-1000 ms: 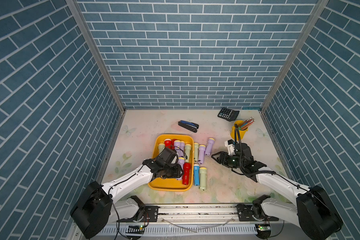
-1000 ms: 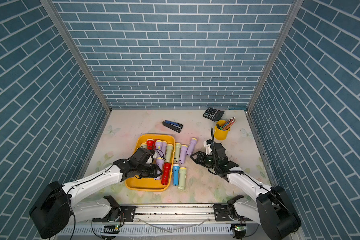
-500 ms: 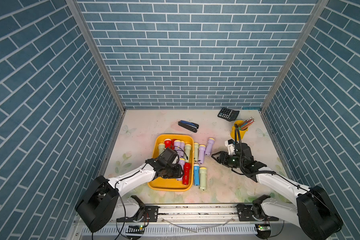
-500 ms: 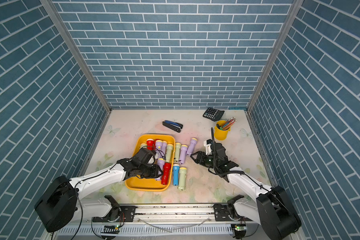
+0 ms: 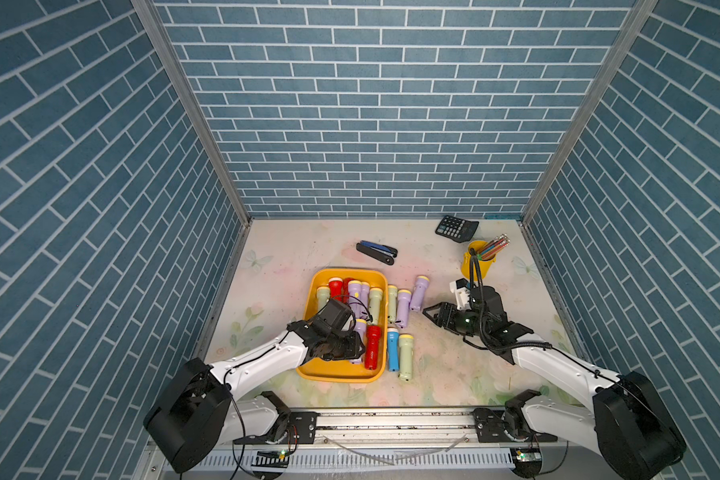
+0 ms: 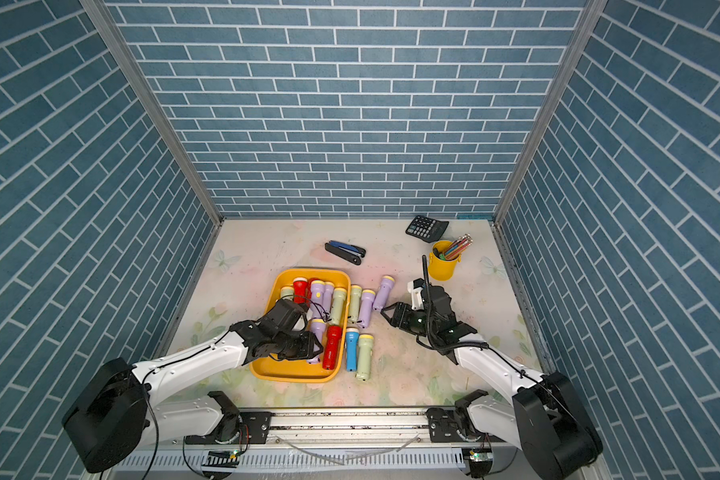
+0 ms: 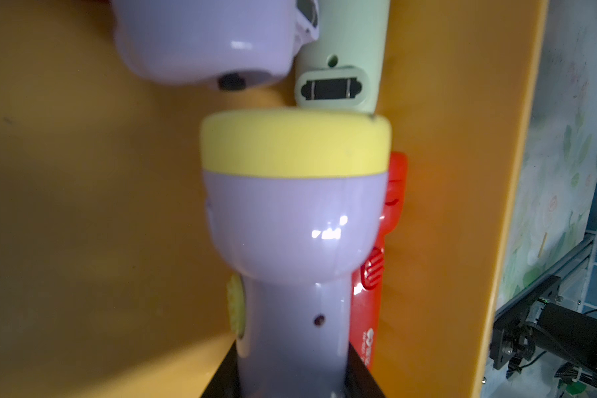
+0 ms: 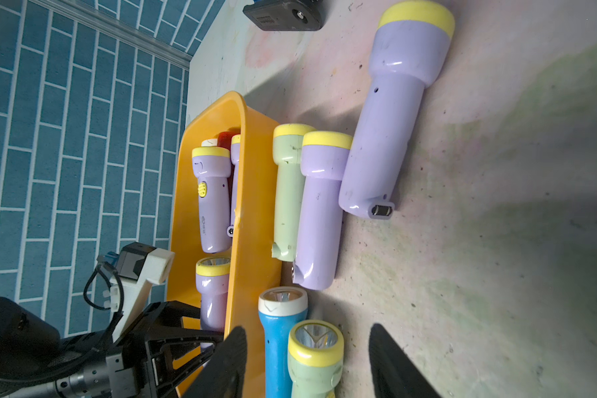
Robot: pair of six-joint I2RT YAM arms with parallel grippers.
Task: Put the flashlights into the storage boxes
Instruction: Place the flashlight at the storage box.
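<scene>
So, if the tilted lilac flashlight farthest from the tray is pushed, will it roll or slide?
Probably it rolls: the flashlight is a round barrel lying on its side on the flat table. Its wider yellow end would likely make it curve, not go straight. The glossy plastic may slip in a loose grip.

Left end effector [image 5: 358, 347] grips a lilac flashlight [image 5: 361, 328] inside the tray [image 5: 329, 374]

The tray [image 5: 337, 372] is yellow-orange; inside it are a red flashlight [image 5: 373, 347] and a lilac flashlight [image 7: 290, 224] with a yellow head. Beside the tray, a blue flashlight [image 5: 393, 351] lies on the pale floral mat [image 5: 454, 374].
</scene>
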